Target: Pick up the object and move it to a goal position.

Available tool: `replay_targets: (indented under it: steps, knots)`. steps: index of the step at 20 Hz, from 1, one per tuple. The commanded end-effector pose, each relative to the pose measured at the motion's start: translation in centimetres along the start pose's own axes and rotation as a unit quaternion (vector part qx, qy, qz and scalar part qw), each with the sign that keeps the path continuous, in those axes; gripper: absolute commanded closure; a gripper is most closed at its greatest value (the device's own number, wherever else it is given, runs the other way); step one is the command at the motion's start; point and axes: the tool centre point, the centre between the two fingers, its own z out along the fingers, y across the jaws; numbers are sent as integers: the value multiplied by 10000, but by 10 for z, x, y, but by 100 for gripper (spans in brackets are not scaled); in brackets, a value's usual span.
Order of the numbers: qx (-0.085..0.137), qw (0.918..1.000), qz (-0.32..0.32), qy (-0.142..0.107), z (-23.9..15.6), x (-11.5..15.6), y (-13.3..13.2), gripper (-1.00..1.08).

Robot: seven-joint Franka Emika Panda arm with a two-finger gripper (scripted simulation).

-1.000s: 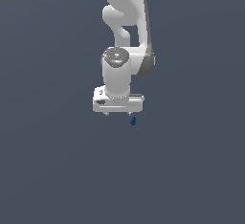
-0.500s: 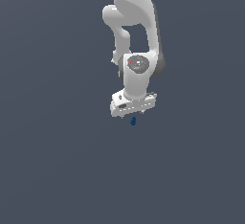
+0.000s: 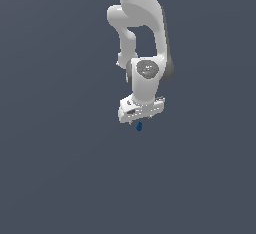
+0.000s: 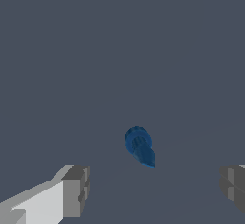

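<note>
The object (image 3: 139, 126) is a tiny dark-blue lump on the grey floor, just below the white hand in the exterior view. In the wrist view the object (image 4: 139, 146) lies on the floor ahead of the fingers, about midway between their lines. My gripper (image 3: 140, 120) hangs directly over it, and in the wrist view the gripper (image 4: 153, 187) is open and empty. Its two grey fingertips (image 4: 75, 190) stand wide apart and touch nothing. How far the fingertips are above the floor I cannot tell.
A plain dark grey floor (image 3: 60, 178) fills both views. The white arm (image 3: 142, 33) rises above the hand toward the top of the exterior view. Nothing else shows.
The hand has shifted toward the exterior view's right and now sits over the object. The wrist has turned and leaned. The object has not moved.
</note>
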Motion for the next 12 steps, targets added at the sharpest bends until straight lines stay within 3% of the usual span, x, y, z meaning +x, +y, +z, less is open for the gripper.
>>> replay_targets:
  steps: [1,12]
  knots:
    - [1,10000,-6,-4,8,-1,0,-92]
    - [2,10000,-34,1,46,-1,-1,-92]
